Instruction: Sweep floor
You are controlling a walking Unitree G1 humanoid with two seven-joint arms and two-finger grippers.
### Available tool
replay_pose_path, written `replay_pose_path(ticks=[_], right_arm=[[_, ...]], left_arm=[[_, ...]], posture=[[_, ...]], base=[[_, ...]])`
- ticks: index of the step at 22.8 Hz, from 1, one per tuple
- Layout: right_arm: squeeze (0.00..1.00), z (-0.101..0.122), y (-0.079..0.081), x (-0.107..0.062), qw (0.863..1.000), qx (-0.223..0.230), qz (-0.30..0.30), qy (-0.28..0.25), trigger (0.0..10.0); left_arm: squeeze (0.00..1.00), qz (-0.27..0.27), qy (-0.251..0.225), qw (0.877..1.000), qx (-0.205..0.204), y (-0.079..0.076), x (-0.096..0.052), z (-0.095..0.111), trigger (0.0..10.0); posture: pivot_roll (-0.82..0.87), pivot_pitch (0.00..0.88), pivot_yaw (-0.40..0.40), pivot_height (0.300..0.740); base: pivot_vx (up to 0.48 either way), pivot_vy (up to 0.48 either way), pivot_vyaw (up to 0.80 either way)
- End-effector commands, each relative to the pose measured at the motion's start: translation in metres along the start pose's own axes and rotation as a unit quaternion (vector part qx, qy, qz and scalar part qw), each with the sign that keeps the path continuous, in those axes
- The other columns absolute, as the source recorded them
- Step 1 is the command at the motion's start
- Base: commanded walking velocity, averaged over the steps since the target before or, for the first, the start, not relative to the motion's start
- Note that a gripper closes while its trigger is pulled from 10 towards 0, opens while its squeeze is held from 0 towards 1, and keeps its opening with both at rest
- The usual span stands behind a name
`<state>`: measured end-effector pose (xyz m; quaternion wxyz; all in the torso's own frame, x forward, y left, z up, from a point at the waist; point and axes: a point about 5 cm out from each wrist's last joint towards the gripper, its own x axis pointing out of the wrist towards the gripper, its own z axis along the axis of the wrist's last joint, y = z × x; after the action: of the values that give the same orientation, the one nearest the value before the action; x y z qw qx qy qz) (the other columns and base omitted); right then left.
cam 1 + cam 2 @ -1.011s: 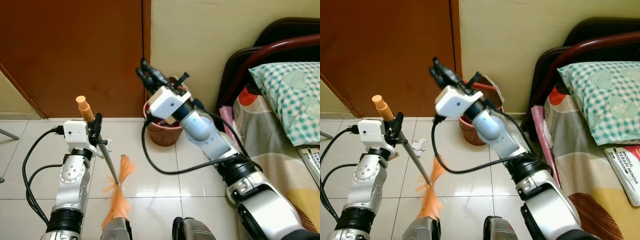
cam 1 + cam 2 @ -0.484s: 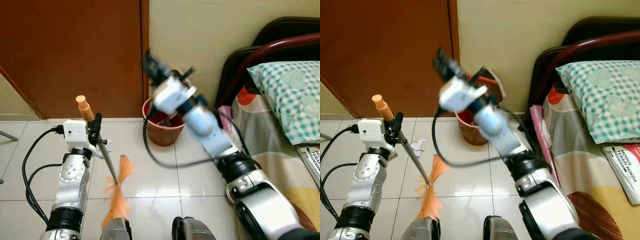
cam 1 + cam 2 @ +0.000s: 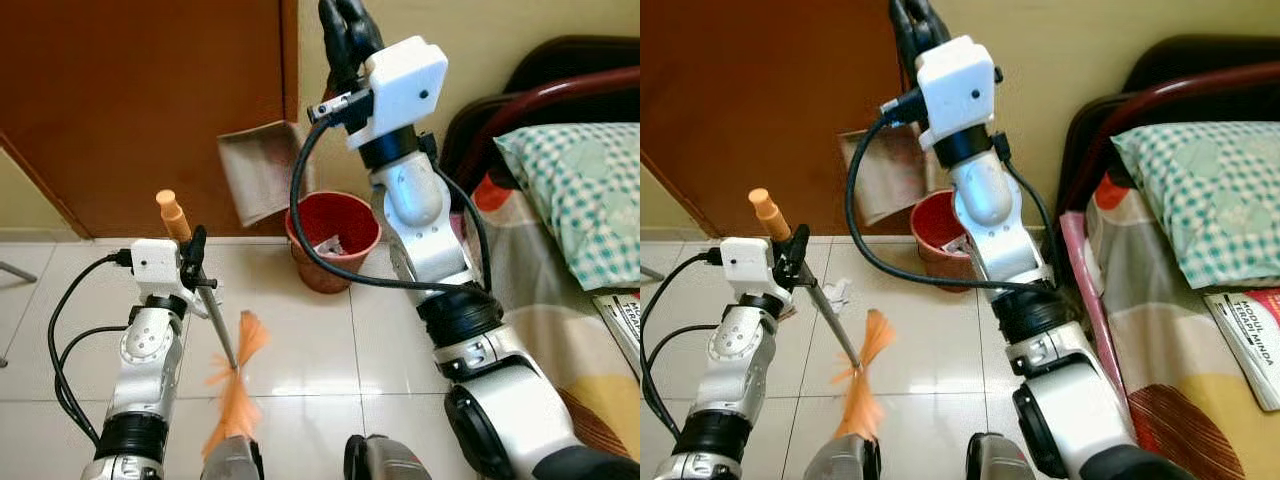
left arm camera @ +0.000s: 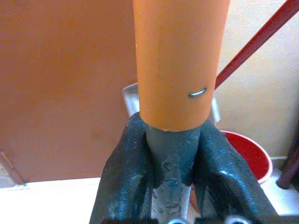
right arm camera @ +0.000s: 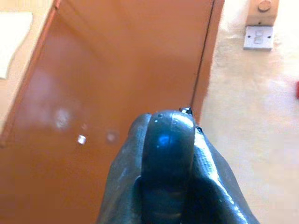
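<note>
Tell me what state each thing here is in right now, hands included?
Left hand: shut on the broom, near the top of the handle.
Broom: tilted, orange bristles on the tiles.
Right hand: raised high, shut on a dark handle.
Dustpan: lifted in the air, hanging tipped beside the bin.
Bin: upright, open, scraps inside.
Door: closed.
Paper scrap: lying on the floor.

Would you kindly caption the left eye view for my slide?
Right gripper lifts a dustpan above the red bin; left gripper holds the broom.
</note>
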<state>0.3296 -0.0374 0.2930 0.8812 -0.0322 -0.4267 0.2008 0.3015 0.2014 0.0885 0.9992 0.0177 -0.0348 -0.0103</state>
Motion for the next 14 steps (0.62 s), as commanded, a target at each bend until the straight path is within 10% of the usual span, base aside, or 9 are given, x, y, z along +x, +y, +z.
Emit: replay_pose_path(ticks=[1,14], right_arm=[[0.0,0.001,-0.006,-0.009,1.0,0.007,-0.013,0.005,10.0],[0.0,-0.032,-0.026,-0.116,0.977,0.035,-0.1,0.188,10.0]], left_arm=[[0.0,0.007,0.026,1.0,0.01,0.006,-0.005,-0.009,10.0],[0.0,-0.004,0.067,0.997,0.023,0.016,-0.04,-0.028,10.0]], posture=[[-0.01,0.066,-0.019,0.74],[0.0,0.076,-0.002,0.74]], base=[[0.0,0.0,0.0],[0.0,0.0,0.0]])
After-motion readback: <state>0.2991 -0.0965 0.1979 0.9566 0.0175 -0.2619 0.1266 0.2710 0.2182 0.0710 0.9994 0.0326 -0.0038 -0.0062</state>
